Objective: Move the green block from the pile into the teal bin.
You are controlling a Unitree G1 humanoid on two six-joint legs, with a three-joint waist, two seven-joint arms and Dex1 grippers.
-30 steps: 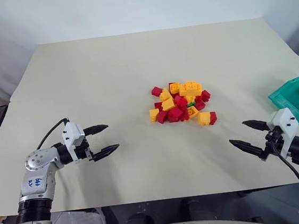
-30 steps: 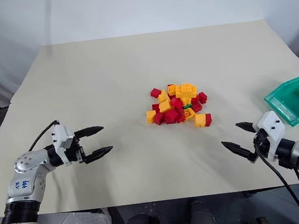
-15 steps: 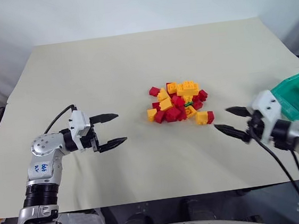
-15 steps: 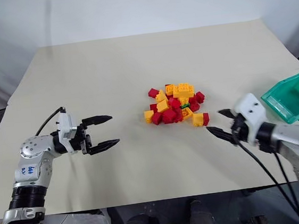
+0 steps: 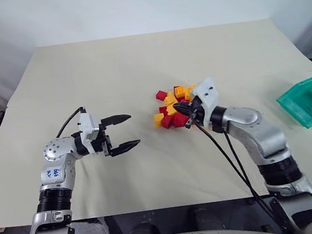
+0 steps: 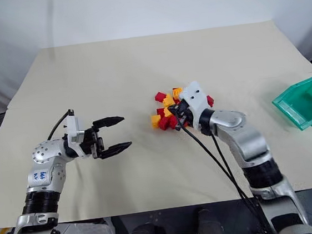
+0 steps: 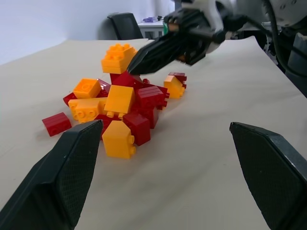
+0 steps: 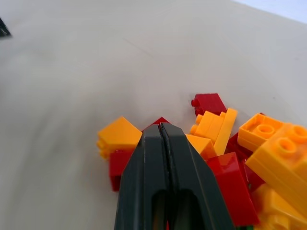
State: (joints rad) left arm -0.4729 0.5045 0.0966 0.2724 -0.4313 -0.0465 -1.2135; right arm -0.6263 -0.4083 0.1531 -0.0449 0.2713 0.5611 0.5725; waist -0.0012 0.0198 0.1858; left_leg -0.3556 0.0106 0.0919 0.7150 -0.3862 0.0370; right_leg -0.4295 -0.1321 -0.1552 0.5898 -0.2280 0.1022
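Left eye view: we see the pile of small red and yellow-orange studded plastic bricks (image 5: 174, 105) at the frame's centre on the matte beige worktop (image 5: 139, 63). The right pincer (image 5: 182, 110), its two black fingers pressed together, lies over the pile; whether it pinches anything we cannot tell. The left pincer (image 5: 125, 132), fingers spread and empty, hovers at centre left, well apart from the pile. The translucent teal rectangular plastic bin with sloping walls (image 5: 308, 100) sits at the right edge, apparently empty, so we judge the task barely begun: lifting and carrying remain.

Right eye view: the same layout; the small dark-green studded brick is hidden behind the right wrist.

Left wrist view: glossy, hard-edged bricks heap at centre left; the right pincer's closed tip sits against the top of the pile, just beside an orange brick (image 7: 117, 57).

Right wrist view: the joined fingers point over red and orange bricks; a green sliver at the lower right may be the green brick.
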